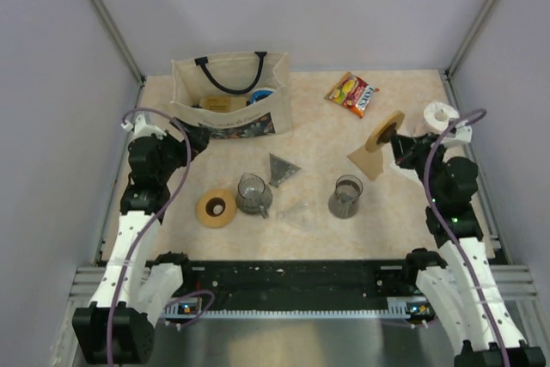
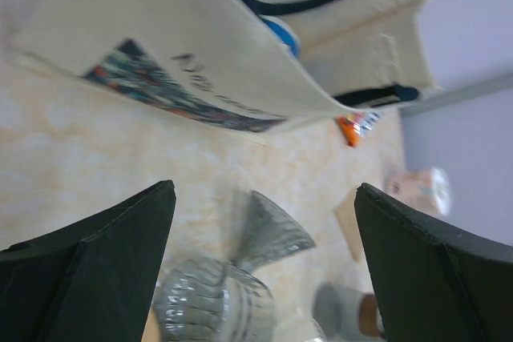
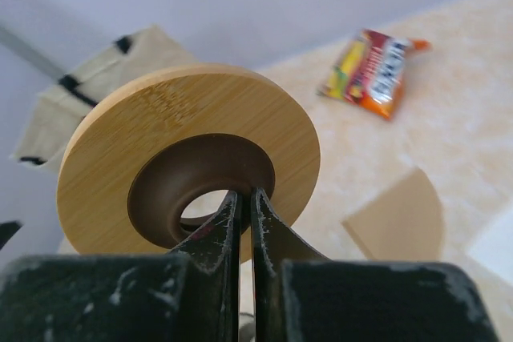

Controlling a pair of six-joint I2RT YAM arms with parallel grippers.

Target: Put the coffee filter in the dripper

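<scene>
Dripper (image 3: 184, 110) tilts on edge, its dark centre pinched in the right hand (image 3: 244, 195).

White-black arms (image 1: 120, 247), purple cables (image 1: 424, 185), scuffed right claw (image 3: 246, 198).

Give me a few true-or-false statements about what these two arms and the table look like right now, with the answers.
1. The right gripper holds the dripper, a tan ring with a dark centre. True.
2. The left gripper is clamped on the tote bag. False: it is open and holds nothing.
3. The snack packet is inside the tote bag. False: it lies on the table, to the bag's right.
4. The brown paper filter lies on the table, not in the dripper. True.
5. A second tan ring lies flat beside a glass cup. True.
</scene>
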